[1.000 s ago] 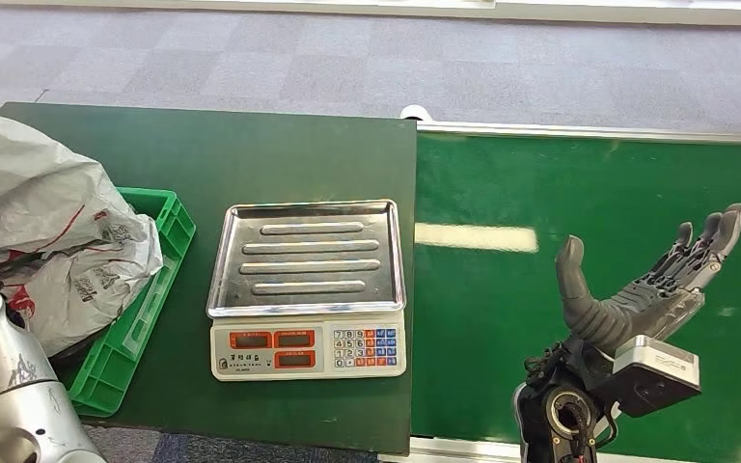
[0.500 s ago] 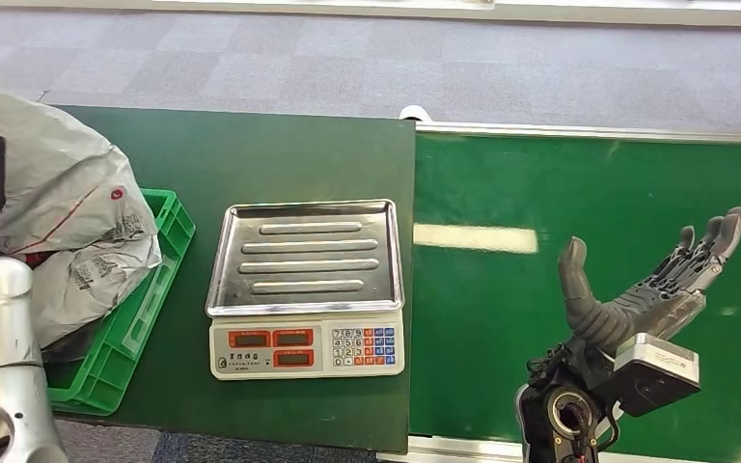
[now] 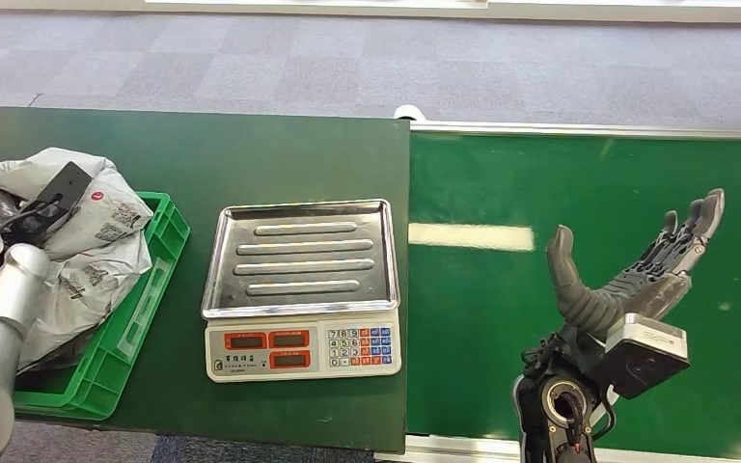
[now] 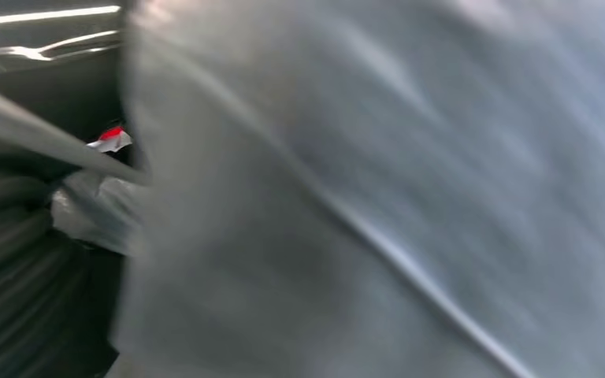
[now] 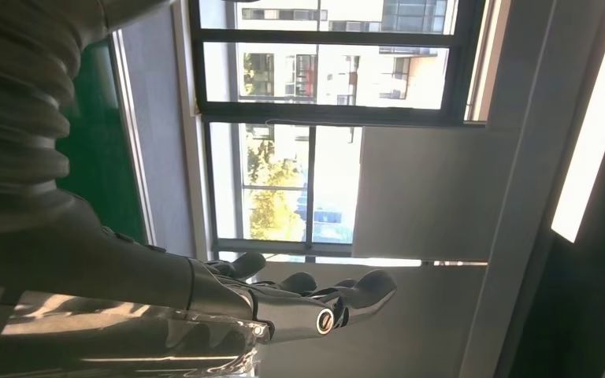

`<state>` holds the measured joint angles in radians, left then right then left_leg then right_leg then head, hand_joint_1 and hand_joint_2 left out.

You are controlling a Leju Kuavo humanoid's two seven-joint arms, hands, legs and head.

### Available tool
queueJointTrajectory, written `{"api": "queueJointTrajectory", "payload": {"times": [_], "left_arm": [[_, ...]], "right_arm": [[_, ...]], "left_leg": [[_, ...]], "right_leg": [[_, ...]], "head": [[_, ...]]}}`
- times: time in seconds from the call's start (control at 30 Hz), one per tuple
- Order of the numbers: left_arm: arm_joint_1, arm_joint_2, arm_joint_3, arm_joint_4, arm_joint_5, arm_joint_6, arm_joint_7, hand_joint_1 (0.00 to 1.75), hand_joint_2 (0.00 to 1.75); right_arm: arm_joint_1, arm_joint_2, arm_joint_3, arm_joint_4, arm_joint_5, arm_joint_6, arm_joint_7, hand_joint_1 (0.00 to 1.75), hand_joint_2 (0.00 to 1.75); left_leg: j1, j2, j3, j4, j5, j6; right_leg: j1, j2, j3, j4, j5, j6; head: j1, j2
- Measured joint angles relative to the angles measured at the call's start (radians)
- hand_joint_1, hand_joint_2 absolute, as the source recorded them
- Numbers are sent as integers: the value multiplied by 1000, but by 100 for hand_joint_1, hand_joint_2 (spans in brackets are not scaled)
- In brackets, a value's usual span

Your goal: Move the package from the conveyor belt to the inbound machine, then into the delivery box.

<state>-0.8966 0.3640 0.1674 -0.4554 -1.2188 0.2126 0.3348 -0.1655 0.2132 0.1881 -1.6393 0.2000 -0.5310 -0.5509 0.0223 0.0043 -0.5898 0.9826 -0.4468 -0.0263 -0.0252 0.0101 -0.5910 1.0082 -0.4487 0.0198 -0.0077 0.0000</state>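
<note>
Grey package [image 3: 87, 256] lying in the green box [image 3: 145, 309], at 9 o'clock of the scale [image 3: 301, 289]. Left hand [image 3: 34, 212] on top of it; grip impossible to tell. Right hand [image 3: 637, 275] over the belt [image 3: 579, 183] at 3 o'clock, fingers spread, holding nothing.

From the head we look down on the bench [image 3: 280, 145] and conveyor belt [image 3: 589, 183]. Our left wrist camera sits pressed close against blurred grey plastic. Our right wrist camera faces windows [image 5: 299, 157], sharing the right hand [image 3: 637, 280] and the green belt.
</note>
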Motion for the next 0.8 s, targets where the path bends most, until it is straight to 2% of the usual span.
{"api": "queueJointTrajectory", "payload": {"times": [0.17, 0.3, 0.37, 0.4, 0.47, 0.53, 0.57, 0.63, 0.7, 0.8], "left_arm": [[-22, 27, -25, 53, -39, -69, 49, 172, 175], [-24, 33, -30, 69, -26, -40, 43, 1, 175], [-12, 32, -21, 69, -4, 53, 10, 0, 175], [0, 30, -11, 64, 16, 132, -30, 0, 175], [43, 23, 24, 32, 96, 315, -176, 0, 175], [106, 5, 79, -47, 233, 441, -363, 0, 175], [143, -9, 112, -105, 306, 469, -448, 0, 175], [215, -39, 174, -228, 402, 485, -556, 0, 175], [275, -66, 222, -337, 428, 487, -591, 0, 175], [324, -89, 263, -430, 433, 487, -598, 0, 175]], "right_arm": [[-5, 0, 9, 9, 3, 0, 6, 0, 175], [-6, 0, 12, 13, 5, -4, 8, 0, 175], [-5, 0, 13, 13, 10, -7, 10, 0, 175], [-4, 0, 13, 13, 13, -10, 12, 0, 175], [-1, 0, 13, 13, 16, -18, 14, 0, 175], [4, 0, 12, 13, 15, -27, 13, 0, 175], [7, 0, 11, 13, 12, -30, 11, 0, 175], [12, 0, 9, 13, 6, -36, 4, 0, 175], [14, -1, 7, 13, 2, -39, 1, 0, 175], [15, -2, 5, 13, 1, -40, 0, 0, 175]], "left_leg": [[0, 2, 2, 0, 0, -1], [0, 2, 2, 0, 0, -1], [0, 2, 2, 0, 0, -1], [0, 2, 2, 0, 0, -1], [0, 2, 2, 0, 0, -1], [0, 2, 2, 0, 0, -1], [0, 3, 2, 0, -1, -1], [0, 3, 1, 0, -1, -2], [0, 3, 0, 0, -2, -2], [0, 3, 0, 0, -2, -2]], "right_leg": [[0, 2, 0, 1, 0, 0], [0, 3, 1, 1, 0, 0], [0, 3, 0, 1, 0, 0], [0, 3, 0, 1, 0, 0], [0, 3, -1, 1, 0, 0], [0, 3, -1, 1, 0, 0], [0, 3, -2, 1, 0, -1], [0, 4, -2, 1, -1, -1], [0, 4, -3, 1, -1, -1], [0, 4, -3, 1, -1, -1]], "head": [[0, 0], [0, 0], [0, 0], [0, 0], [0, 0], [0, 0], [0, 0], [0, 0], [0, 0], [0, 0]]}}
